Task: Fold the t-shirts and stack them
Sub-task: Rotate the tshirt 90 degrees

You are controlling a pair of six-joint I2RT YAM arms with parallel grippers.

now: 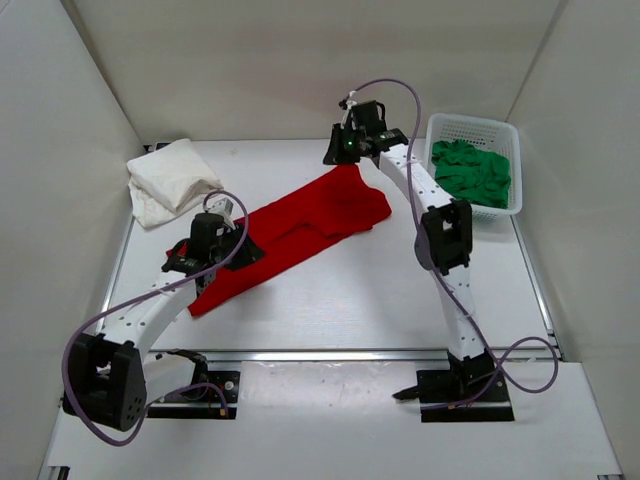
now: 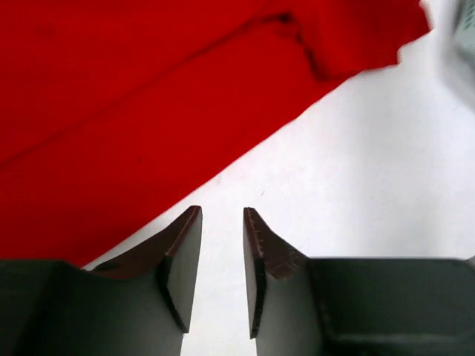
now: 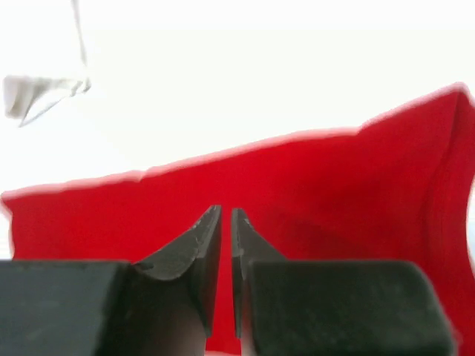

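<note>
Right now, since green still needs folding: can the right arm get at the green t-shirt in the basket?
Probably yes. The green t-shirt lies uncovered in the open-topped basket, beside that arm. The right gripper sits at the far end of the red t-shirt, and nothing stands between it and the basket.

The first t-shirt (image 1: pixel 300 225) lies across the middle of the table (image 1: pixel 350 310), running from near left to far right. The left gripper (image 2: pixel 223 211) is over that shirt's near-left part. The right gripper (image 3: pixel 226 210) is over its far-right end. A second t-shirt (image 1: pixel 172 180) lies in the far-left corner, apart from the first. A basket (image 1: pixel 512 140) stands at the far right, beyond the right arm, with a third t-shirt (image 1: pixel 472 172) inside it.
</note>
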